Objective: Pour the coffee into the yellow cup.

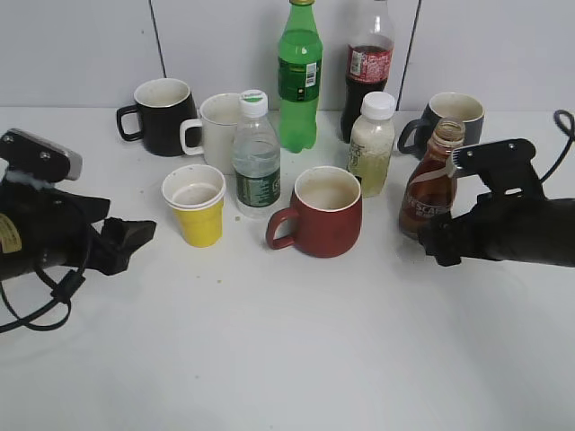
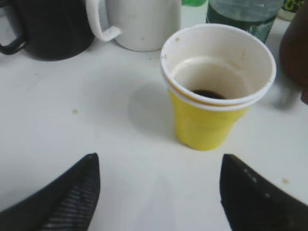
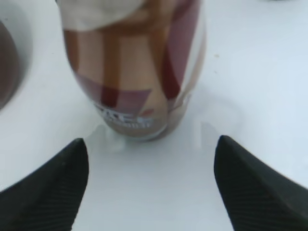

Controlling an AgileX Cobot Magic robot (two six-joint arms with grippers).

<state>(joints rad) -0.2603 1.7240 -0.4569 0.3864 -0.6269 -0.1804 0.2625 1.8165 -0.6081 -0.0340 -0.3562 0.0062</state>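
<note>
The coffee bottle (image 1: 433, 180) is a small curvy brown glass bottle with a white swoosh label and no cap. It stands upright on the table at the right and fills the top of the right wrist view (image 3: 134, 72). My right gripper (image 1: 435, 241) (image 3: 151, 185) is open, just in front of the bottle, not touching it. The yellow cup (image 1: 198, 205) stands left of centre, with a little dark liquid at its bottom in the left wrist view (image 2: 214, 91). My left gripper (image 1: 135, 238) (image 2: 159, 192) is open and empty, short of the cup.
A dark red mug (image 1: 322, 212) stands between cup and coffee bottle. Behind are a water bottle (image 1: 256, 157), white mug (image 1: 216, 133), black mug (image 1: 162, 115), green bottle (image 1: 299, 76), cola bottle (image 1: 368, 67), white-capped bottle (image 1: 371, 144) and grey mug (image 1: 449, 118).
</note>
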